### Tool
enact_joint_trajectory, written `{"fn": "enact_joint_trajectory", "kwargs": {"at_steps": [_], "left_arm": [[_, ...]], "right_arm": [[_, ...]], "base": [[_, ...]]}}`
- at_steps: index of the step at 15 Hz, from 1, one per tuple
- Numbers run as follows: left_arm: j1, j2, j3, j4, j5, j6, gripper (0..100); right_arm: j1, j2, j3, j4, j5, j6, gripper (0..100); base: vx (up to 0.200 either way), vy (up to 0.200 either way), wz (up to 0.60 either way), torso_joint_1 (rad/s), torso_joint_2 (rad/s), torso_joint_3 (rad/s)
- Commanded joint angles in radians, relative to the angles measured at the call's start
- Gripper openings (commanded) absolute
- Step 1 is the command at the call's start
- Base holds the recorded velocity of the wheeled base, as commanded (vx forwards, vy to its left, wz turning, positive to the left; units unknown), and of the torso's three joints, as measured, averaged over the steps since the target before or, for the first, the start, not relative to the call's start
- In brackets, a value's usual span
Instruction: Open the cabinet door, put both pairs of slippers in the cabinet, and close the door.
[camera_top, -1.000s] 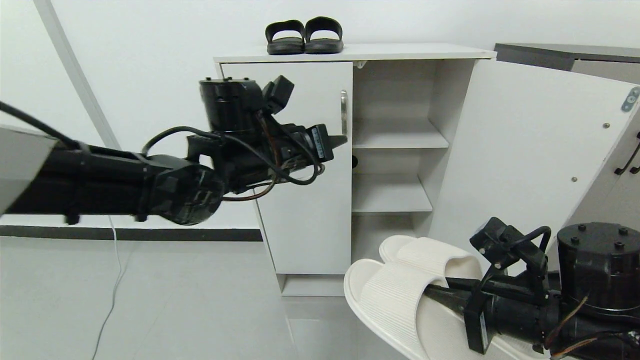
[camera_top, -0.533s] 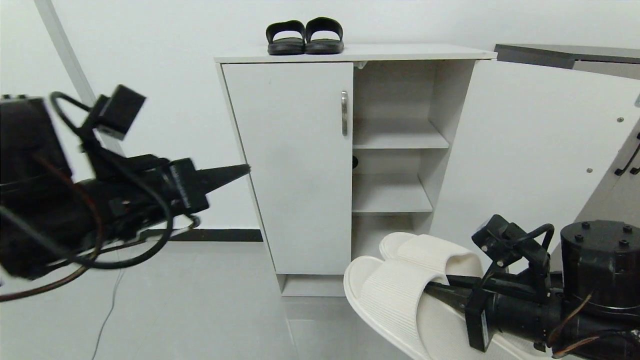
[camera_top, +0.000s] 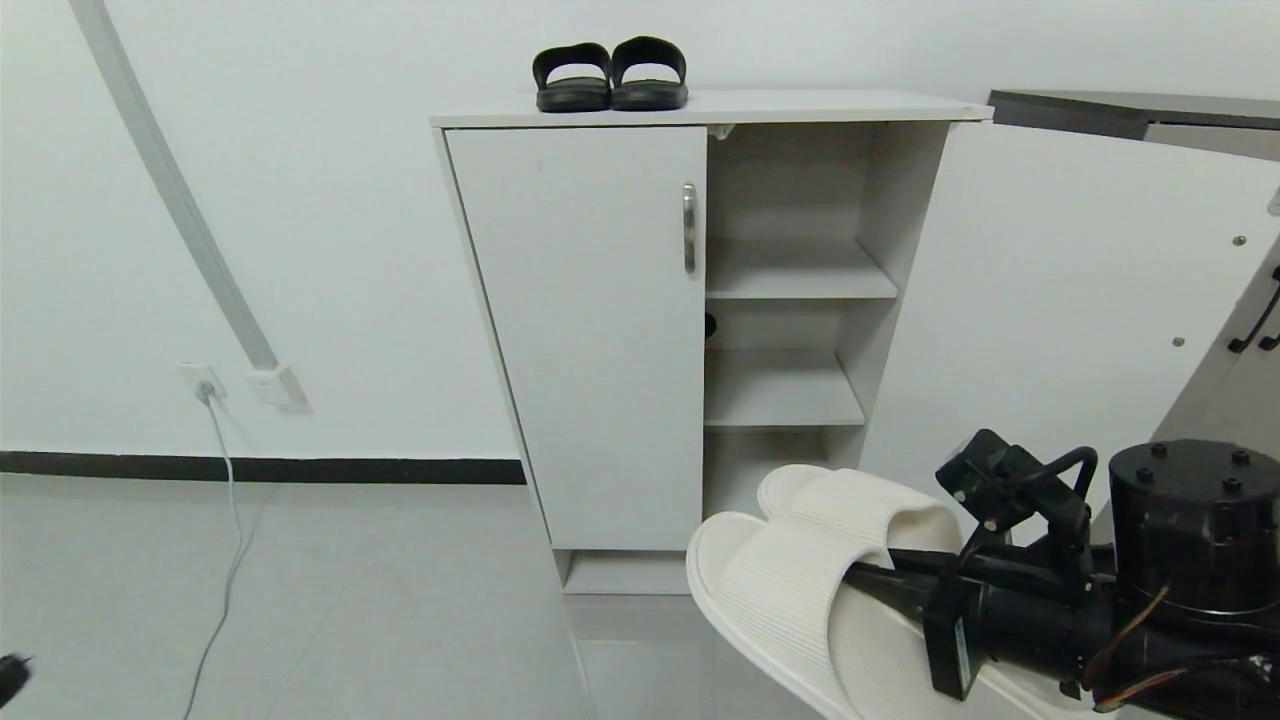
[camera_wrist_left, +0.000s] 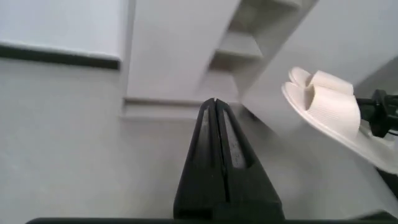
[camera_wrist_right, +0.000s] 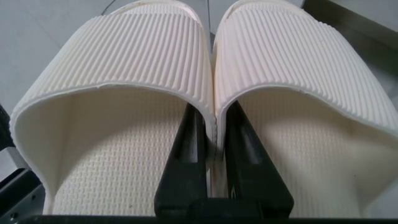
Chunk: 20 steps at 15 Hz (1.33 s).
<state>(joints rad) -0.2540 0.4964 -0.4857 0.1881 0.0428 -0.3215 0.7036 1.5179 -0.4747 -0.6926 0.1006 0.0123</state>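
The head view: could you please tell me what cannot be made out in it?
Left compartment: head view, behind the closed left door.
Bottom compartment: head view, partly behind the white slippers.
White slippers' heels: head view, under the right gripper, cut by the bottom edge.
Dark object above the middle shelf: head view, too small.

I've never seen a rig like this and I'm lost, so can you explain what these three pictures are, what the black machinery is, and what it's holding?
It is a two-armed robot, each arm ending in a pinching tool. The wide picture comes from a camera on its head, the other two from cameras on its wrists. The right tool is shut on a pair of white slippers, pinching their inner strap edges together, in front of a white cabinet whose right door stands open. A pair of black slippers sits on top of the cabinet. The left tool is shut, holding nothing.
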Motion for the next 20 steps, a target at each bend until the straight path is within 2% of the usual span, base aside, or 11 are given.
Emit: {"fn": "enact_joint_trajectory", "kwargs": {"at_steps": [1,4,6,8,10,12,13,14,15,19,20], "left_arm": [[0.099,-0.229,0.104,0.044,0.062,0.025,0],[0.217,-0.318,0.237,0.036,0.117,0.163,0],[0.274,-0.369,0.302,-0.007,0.118,0.176,0],[0.279,-0.432,0.338,-0.016,0.118,0.194,0],[0.262,-0.487,0.389,-0.045,0.118,0.211,0],[0.257,-0.496,0.437,-0.131,0.106,0.260,0],[0.257,-0.496,0.473,-0.165,0.094,0.308,0],[0.256,-0.496,0.470,-0.160,0.074,0.329,0],[0.256,-0.496,0.475,-0.160,0.032,0.340,0],[0.256,-0.496,0.478,-0.167,0.020,0.337,0],[0.256,-0.496,0.478,-0.168,0.020,0.335,0]], "right_arm": [[0.000,0.024,-0.013,-0.001,-0.001,0.003,0],[-0.001,0.117,-0.068,-0.007,-0.085,0.020,0],[0.000,0.208,-0.127,-0.039,-0.180,0.087,0],[-0.001,0.281,-0.194,-0.070,-0.248,0.149,0],[-0.001,0.390,-0.289,-0.070,-0.387,0.216,0],[-0.001,0.464,-0.337,-0.076,-0.472,0.225,0],[-0.001,0.495,-0.358,-0.087,-0.498,0.227,0],[-0.003,0.535,-0.384,-0.119,-0.533,0.227,0],[-0.001,0.593,-0.423,-0.165,-0.584,0.224,0],[0.030,0.754,-0.570,-0.182,-0.756,0.227,0],[0.033,0.825,-0.670,-0.185,-0.846,0.225,0]], "base": [[0.000,0.000,0.00,0.000,0.00,0.000],[0.000,0.000,0.00,0.000,0.00,0.000],[0.000,0.000,0.00,0.000,0.00,0.000],[0.000,0.000,0.00,0.000,0.00,0.000],[0.000,0.000,0.00,0.000,0.00,0.000],[0.000,0.000,0.00,0.000,0.00,0.000],[0.000,0.000,0.00,0.000,0.00,0.000],[0.000,0.000,0.00,0.000,0.00,0.000],[0.000,0.000,0.00,0.000,0.00,0.000],[0.000,0.000,0.00,0.000,0.00,0.000],[0.000,0.000,0.00,0.000,0.00,0.000]]}}
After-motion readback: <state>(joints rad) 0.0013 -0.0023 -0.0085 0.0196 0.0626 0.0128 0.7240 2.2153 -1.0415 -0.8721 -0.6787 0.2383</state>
